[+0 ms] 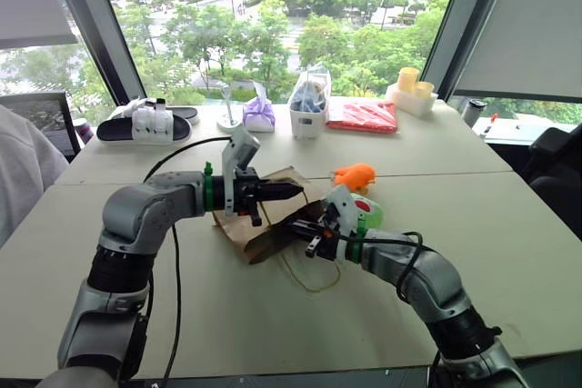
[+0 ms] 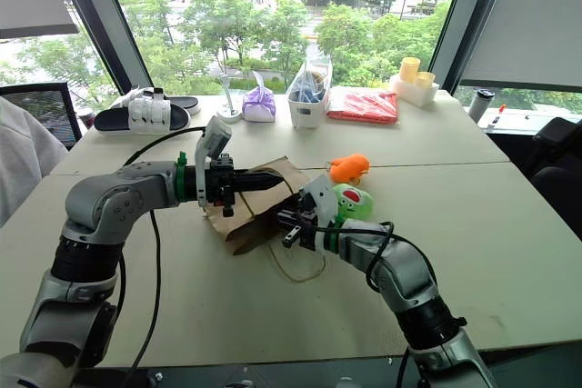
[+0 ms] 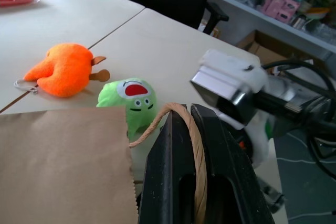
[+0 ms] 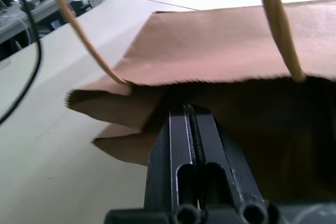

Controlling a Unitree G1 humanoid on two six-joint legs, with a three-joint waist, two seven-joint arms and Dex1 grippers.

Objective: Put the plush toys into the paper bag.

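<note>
Left gripper [image 3: 195, 129] clamped on twine handle [image 3: 198, 150]; right gripper [image 4: 192, 113] closed, empty, at crinkled kraft paper bag [image 4: 220, 51].

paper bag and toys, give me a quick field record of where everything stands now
paper bag: lying on the table, mouth open toward the right gripper
left gripper: shut on a twine handle, holding the upper edge of the bag up
right gripper: shut, empty, tips at the bag's mouth
green toy: on the table beside the bag, outside it
orange toy: on the table just beyond the green toy, outside the bag
toys in bag: none seen
</note>
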